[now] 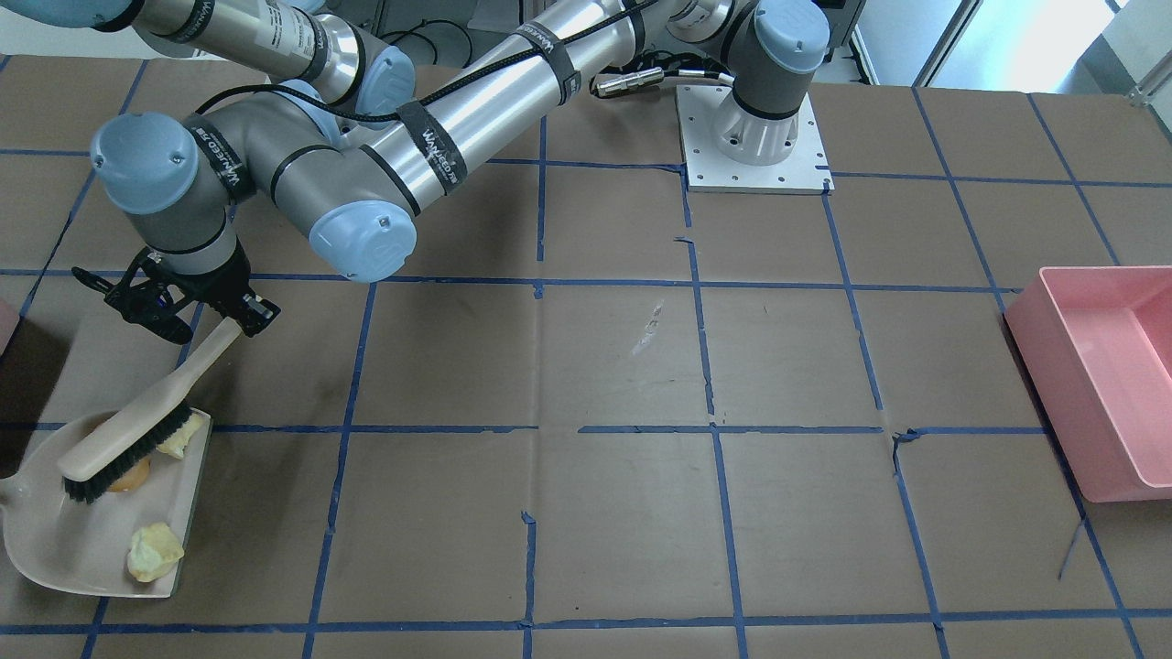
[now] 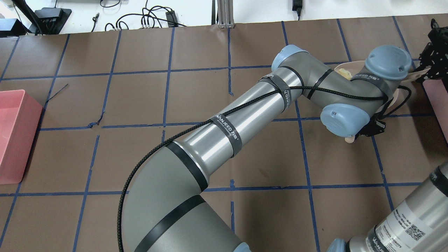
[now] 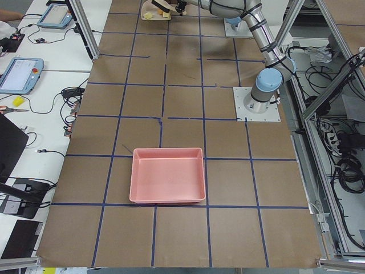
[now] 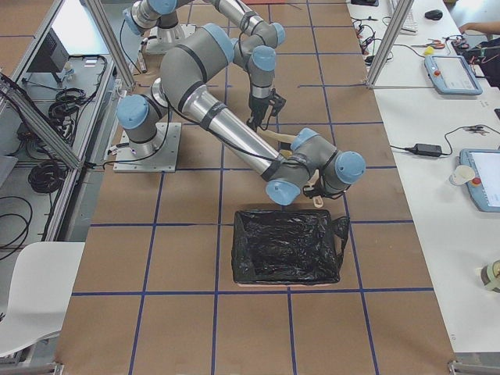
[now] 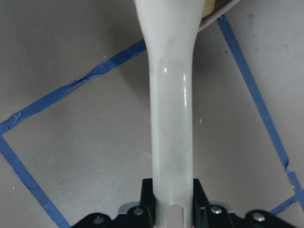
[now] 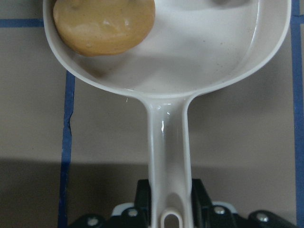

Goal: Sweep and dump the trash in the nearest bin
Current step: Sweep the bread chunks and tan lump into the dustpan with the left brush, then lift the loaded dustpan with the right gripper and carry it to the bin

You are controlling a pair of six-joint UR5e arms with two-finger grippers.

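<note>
All three scraps of trash lie in a pale dustpan (image 1: 69, 540) at the robot's right end of the desk (image 1: 623, 513). A pale yellow chunk (image 1: 154, 552) sits alone near the pan's open lip. An orange-tan lump (image 1: 128, 477) lies farther back, partly under the bristles of a brush (image 1: 124, 439). A smaller pale yellow piece (image 1: 180, 437) lies below the bristles at the brush's upper end, close to the pan's side wall. The right wrist camera shows the tan lump up against the pan's rounded back wall.

The brush is held head-down above the back half of the pan. Its cream handle slants up and away to the left hand (image 1: 240, 316), which is clamped on the handle's end, one finger on each side. The left arm reaches across the whole desk to get there. The right hand (image 6: 168, 199) is closed around the dustpan's handle, and the pan lies flat on the desk.

The bin (image 1: 5, 328) shows only as a thin pink sliver at the picture's edge, just beside the pan's handle end. From the robot's right side it is seen lined with a black bag, near the two wrists.

A large pink tub (image 1: 1099, 375) stands at the opposite end of the desk, well apart from all this.
</note>
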